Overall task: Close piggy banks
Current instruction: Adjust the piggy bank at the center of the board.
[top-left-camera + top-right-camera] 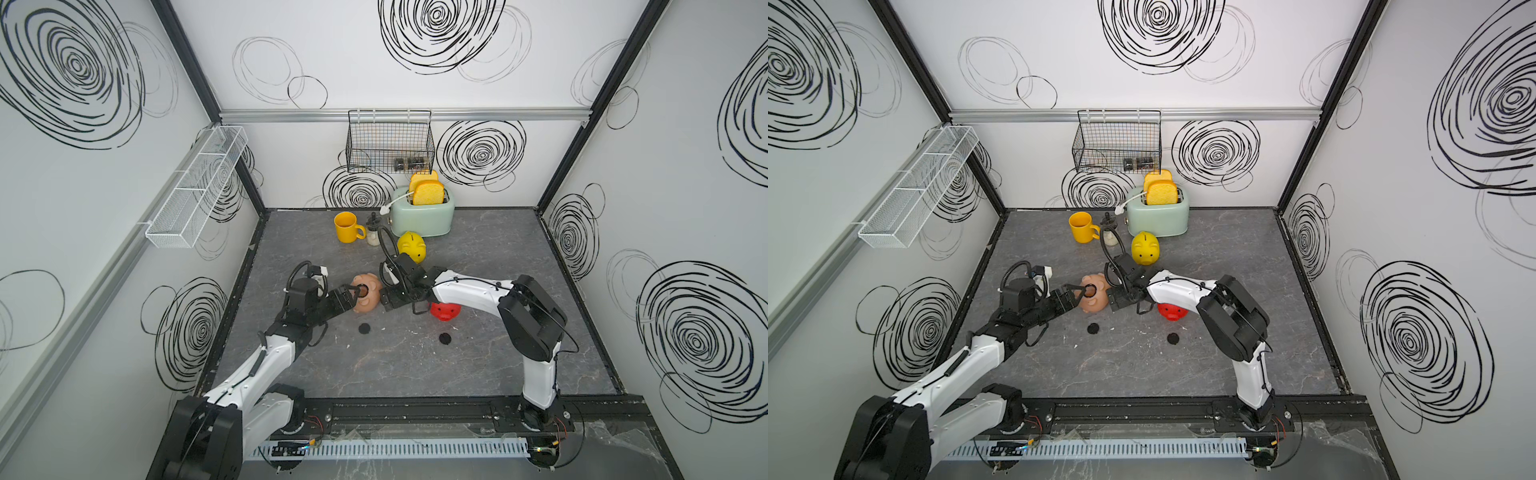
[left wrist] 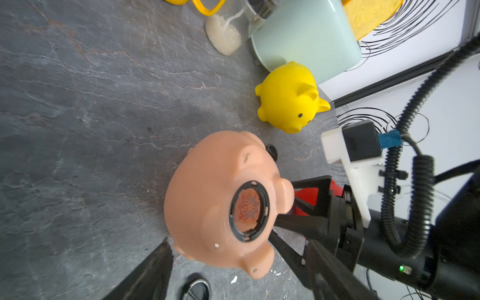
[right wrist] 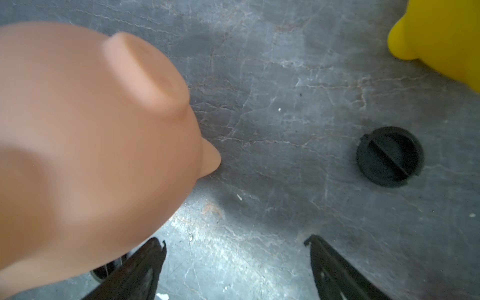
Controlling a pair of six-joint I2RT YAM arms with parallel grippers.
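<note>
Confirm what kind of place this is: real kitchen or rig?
Most likely a lab robot cell dressed as a kitchen counter: scribble-printed panel walls, a toaster and yellow mug on a stone-look tabletop, and the left arm and right arm mounted on a front rail.

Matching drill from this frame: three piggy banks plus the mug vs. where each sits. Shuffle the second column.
Things:
1. pink piggy bank
2. yellow piggy bank
3. red piggy bank
4. yellow mug

Places:
A. partly hidden under the right arm
B. stands just in front of the toaster
C. beside the small jar
D. lies between the left gripper and the right gripper

Pairs: 1-D, 2-B, 3-A, 4-C
</note>
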